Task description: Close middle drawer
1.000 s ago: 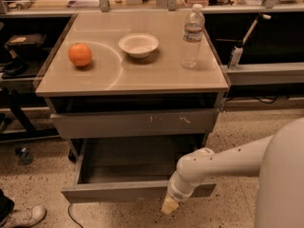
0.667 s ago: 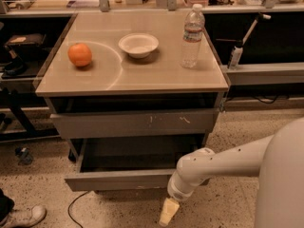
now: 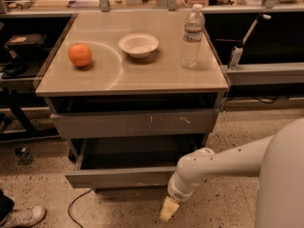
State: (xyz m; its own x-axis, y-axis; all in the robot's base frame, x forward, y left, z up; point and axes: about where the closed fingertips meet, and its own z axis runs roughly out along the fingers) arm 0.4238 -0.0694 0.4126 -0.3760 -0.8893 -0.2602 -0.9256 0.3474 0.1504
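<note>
Middle drawer [image 3: 118,177] has slid partway in; the tool [image 3: 169,209], low by its right corner, opening impossible to tell, should press the front squarely until flush.

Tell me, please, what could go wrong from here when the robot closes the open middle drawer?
1. The hand hangs low, below the front of the middle drawer and near its right end. A push from there might slip under the front, or skew the drawer so that it jams.
2. A hard shove might shake the cabinet, and the upright water bottle near the top's right edge could topple.
</note>
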